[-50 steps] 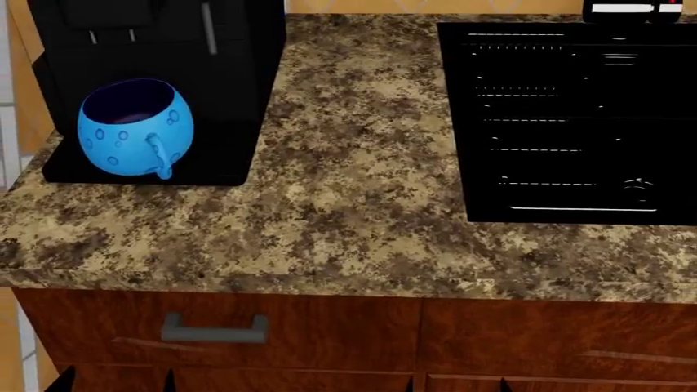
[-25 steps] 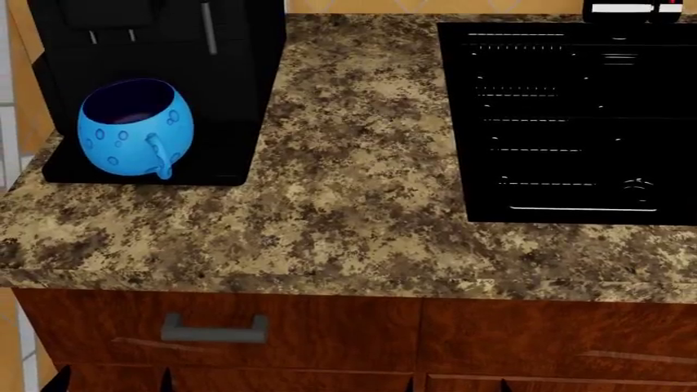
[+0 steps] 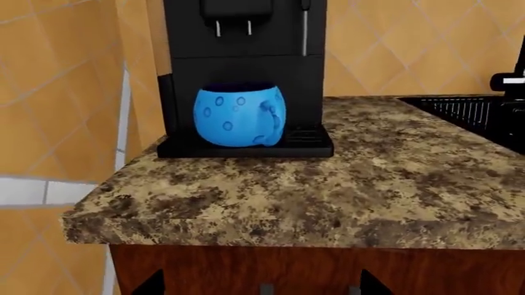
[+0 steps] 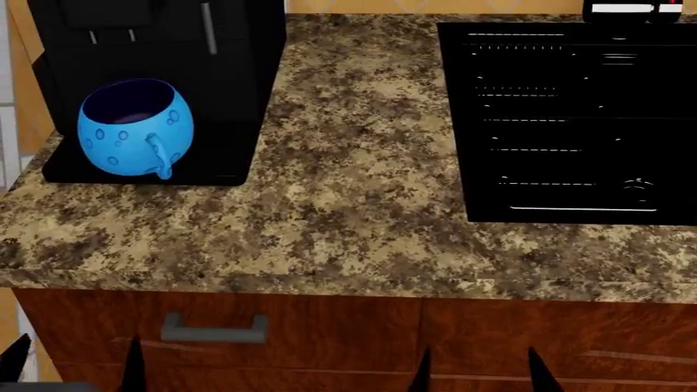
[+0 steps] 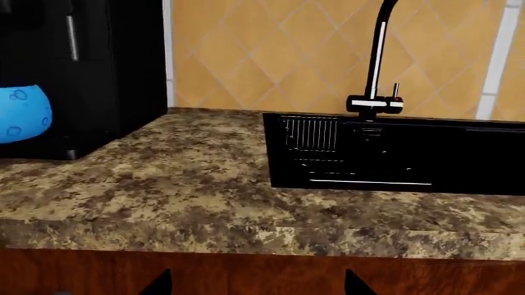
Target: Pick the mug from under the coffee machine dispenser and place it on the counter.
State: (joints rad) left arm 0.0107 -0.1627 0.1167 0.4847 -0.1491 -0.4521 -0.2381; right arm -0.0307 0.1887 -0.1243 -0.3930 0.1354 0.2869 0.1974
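The bright-blue spotted mug point(image 4: 136, 128) stands upright on the black base tray of the coffee machine dispenser point(image 4: 163, 41), under its thin grey spouts point(image 3: 233, 27), handle facing the counter's front. The machine sits at the back left of the speckled granite counter point(image 4: 348, 212). My left gripper point(image 4: 74, 367) is open, low in front of the wooden cabinet, below and well short of the mug point(image 3: 238, 115). My right gripper point(image 4: 479, 371) is open too, further right at the same height. In the right wrist view the mug point(image 5: 21, 114) shows at the edge.
A flat black panel with white markings point(image 4: 577, 122) is set into the counter's right half, with a tall faucet point(image 5: 377, 61) behind it. A grey drawer handle point(image 4: 215, 329) sits on the cabinet front. An orange tiled wall point(image 5: 271, 55) backs the counter.
Both grippers' dark fingertips have risen higher into the bottom of the head view, the left pair shifting left. The mug and machine have not moved.
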